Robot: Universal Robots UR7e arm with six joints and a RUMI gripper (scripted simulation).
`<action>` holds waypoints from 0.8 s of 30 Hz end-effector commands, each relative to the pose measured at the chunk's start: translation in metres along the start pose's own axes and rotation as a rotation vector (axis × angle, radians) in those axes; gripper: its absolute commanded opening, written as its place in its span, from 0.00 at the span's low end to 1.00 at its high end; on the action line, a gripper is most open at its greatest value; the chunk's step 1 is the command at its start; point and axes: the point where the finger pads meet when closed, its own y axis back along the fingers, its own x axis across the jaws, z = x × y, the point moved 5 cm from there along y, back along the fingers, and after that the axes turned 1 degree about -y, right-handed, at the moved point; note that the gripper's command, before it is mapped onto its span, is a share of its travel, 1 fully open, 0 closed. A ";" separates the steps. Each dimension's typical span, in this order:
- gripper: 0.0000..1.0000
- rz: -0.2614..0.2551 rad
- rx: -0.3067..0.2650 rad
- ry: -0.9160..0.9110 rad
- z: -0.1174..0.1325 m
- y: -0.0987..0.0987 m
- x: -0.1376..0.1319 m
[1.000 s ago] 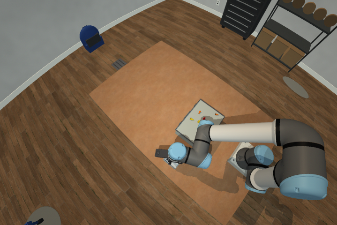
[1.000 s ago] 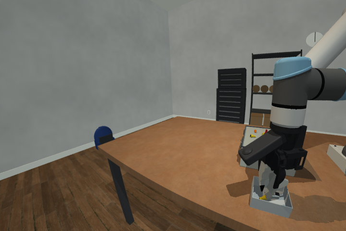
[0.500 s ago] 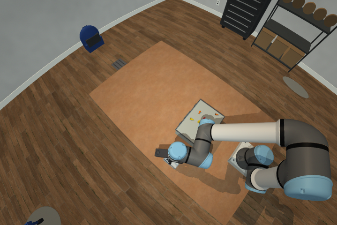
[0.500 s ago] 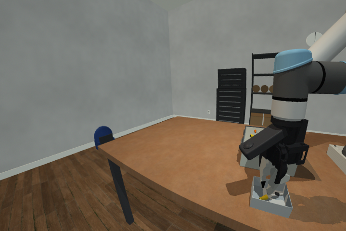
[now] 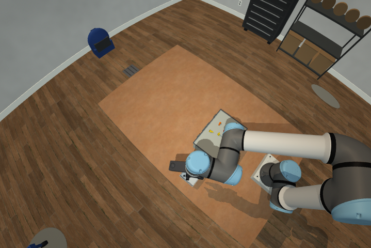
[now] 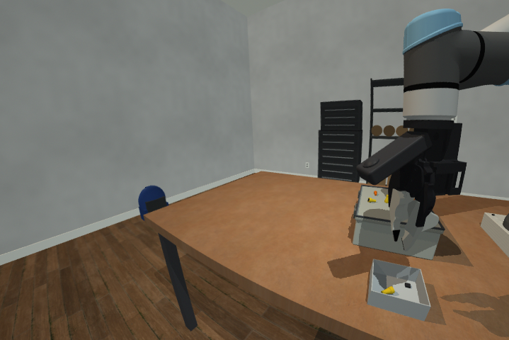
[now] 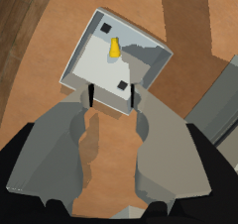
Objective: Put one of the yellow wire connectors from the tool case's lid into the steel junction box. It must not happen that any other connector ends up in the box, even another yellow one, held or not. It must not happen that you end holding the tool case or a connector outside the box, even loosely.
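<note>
The steel junction box [image 6: 398, 288] sits open near the table's front edge. One yellow wire connector [image 6: 389, 290] lies on its floor; the wrist view shows this connector [image 7: 114, 48] inside the box [image 7: 116, 60], lying free. My gripper [image 6: 399, 236] hangs a little above the box, with its fingertips apart and nothing between them. Behind it the tool case's lid [image 6: 376, 198] holds another yellow connector [image 6: 371, 199] and an orange one [image 6: 375, 193]. From above, the lid [image 5: 218, 128] shows two yellow connectors [image 5: 210, 131]; my wrist hides most of the box [image 5: 190, 179].
The grey tool case [image 6: 391, 238] stands right behind the gripper. The arm's base plate [image 5: 263, 172] is to the right. The table's front edge runs close to the box. A blue object [image 6: 151, 200] stands on the floor beyond the table's left corner.
</note>
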 end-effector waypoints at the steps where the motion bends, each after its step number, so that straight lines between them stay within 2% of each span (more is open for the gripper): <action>1: 0.17 0.000 -0.002 0.000 0.000 0.029 0.000; 4: 0.17 0.000 -0.002 0.000 0.000 0.038 0.000; 9: 0.17 0.000 -0.002 0.000 0.000 0.042 0.000; 24: 0.17 0.000 -0.002 0.000 0.000 0.042 0.000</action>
